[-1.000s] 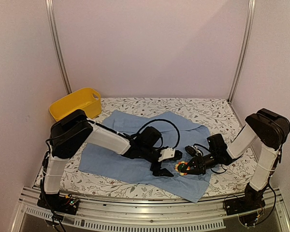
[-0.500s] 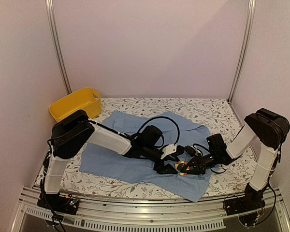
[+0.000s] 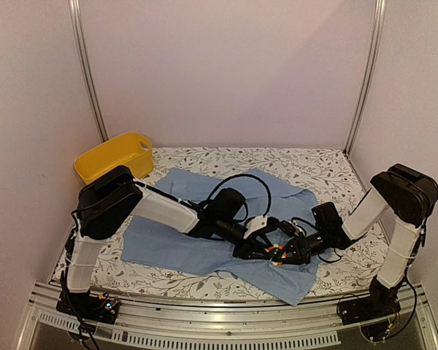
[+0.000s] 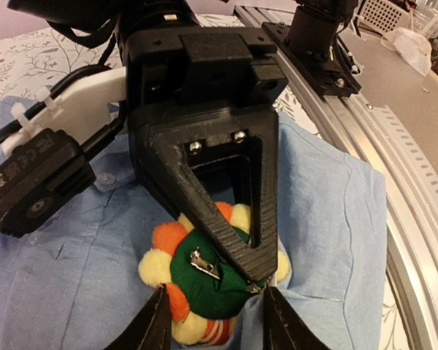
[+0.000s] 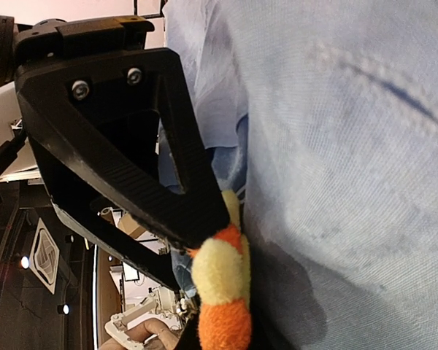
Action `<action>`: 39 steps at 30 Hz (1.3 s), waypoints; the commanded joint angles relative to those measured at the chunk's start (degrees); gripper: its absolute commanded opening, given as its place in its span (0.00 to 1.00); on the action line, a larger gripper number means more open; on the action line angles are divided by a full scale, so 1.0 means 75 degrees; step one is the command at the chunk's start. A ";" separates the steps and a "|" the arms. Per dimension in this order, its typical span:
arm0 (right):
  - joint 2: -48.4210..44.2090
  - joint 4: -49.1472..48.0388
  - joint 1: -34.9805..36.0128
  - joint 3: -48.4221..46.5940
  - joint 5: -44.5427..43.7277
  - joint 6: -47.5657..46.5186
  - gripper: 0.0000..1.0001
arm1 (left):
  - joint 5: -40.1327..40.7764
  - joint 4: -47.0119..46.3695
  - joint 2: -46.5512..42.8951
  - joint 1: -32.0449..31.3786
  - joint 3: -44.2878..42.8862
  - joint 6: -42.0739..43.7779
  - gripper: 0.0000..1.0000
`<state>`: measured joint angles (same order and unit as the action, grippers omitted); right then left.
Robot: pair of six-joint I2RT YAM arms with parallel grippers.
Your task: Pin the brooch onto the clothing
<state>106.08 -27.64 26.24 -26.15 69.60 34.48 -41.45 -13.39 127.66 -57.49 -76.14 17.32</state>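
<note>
Pale walls enclosed a floral-patterned table (image 3: 306, 164). I recorded a light blue shirt (image 3: 182, 240) spread flat across its middle and a yellow basin (image 3: 113, 154) at the far left corner, just beside the shirt's far left edge.

Both arms reached inward and met low over the shirt's near right part. The right gripper (image 3: 283, 254) was clamped tight on the brooch (image 4: 204, 281), one black finger lying across its green backing. The brooch was held at the cloth, with its orange and yellow petals touching the fabric. Its metal pin clasp (image 4: 204, 264) faced the left wrist camera.

The left gripper (image 4: 213, 321) stood partly open, with one finger on each side of the brooch's lower edge. I could not tell whether those fingers pressed on the petals or only flanked them. In the right wrist view the brooch sat edge-on against the shirt.
</note>
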 commanded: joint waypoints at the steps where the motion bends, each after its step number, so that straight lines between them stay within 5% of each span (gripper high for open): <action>1: -0.0395 0.0061 0.0087 0.0035 0.0016 -0.0201 0.00 | -0.0399 -0.0114 0.0099 -0.0074 -0.0208 0.0011 0.40; 9: -0.0866 0.0055 0.0096 0.0010 0.0334 -0.0390 0.00 | -0.0489 0.0075 0.0063 -0.0037 -0.0340 -0.0045 0.40; 16: -0.0902 0.0072 0.0112 -0.0115 0.0486 -0.0563 0.00 | -0.0940 0.0033 -0.0044 0.0019 -0.0389 -0.0354 0.23; 28: -0.1264 0.0249 0.0131 -0.0181 0.0461 -0.0765 0.00 | -0.0953 0.0251 0.0000 0.0253 -0.0593 -0.0770 0.53; 39: -0.1426 0.0347 0.0157 -0.0285 0.0470 -0.0855 0.00 | -0.1389 0.0226 -0.0040 0.0249 -0.0549 -0.1146 0.41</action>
<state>97.78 -24.16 26.65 -26.35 71.37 29.28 -50.19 -11.79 127.63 -55.68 -79.46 9.96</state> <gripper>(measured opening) 0.066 0.415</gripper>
